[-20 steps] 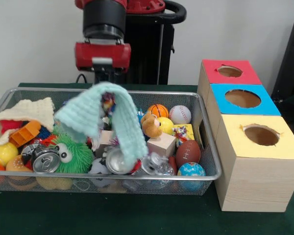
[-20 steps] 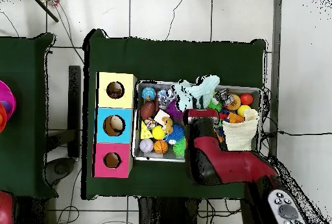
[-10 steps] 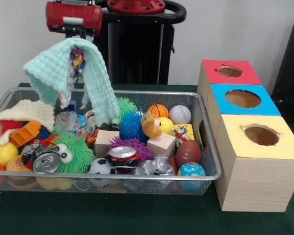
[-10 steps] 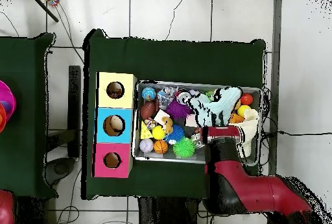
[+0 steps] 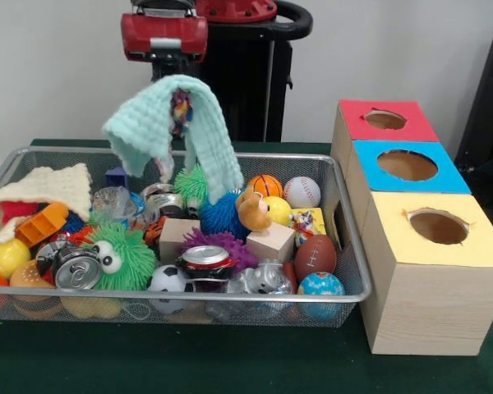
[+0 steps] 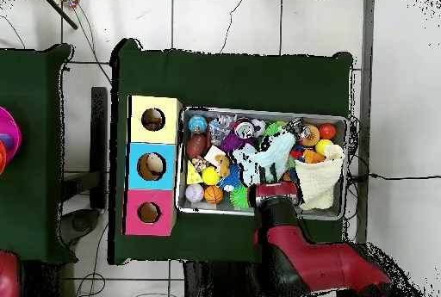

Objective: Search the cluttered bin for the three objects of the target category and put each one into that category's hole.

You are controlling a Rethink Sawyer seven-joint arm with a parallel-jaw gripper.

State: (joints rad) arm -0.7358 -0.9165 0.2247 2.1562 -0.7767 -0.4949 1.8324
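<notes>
My gripper hangs above the back middle of the wire bin, shut on a mint knitted cloth. The cloth droops on both sides down to the bin's rim, and a small multicoloured piece shows in its fold. Below lie a basketball, baseball, football, globe ball and soccer ball. The red box, blue box and yellow box each have a round hole. In the overhead view the cloth covers the bin's middle.
The bin also holds a teddy bear, wooden blocks, crushed cans, a green fuzzy toy, spiky balls and a cream cloth at the left. My arm reaches in over the bin's edge.
The cloth was lifted higher above the bin and swung left. Since half a second ago my gripper has carried it back right and slightly lower. More of the bin's middle is uncovered.
</notes>
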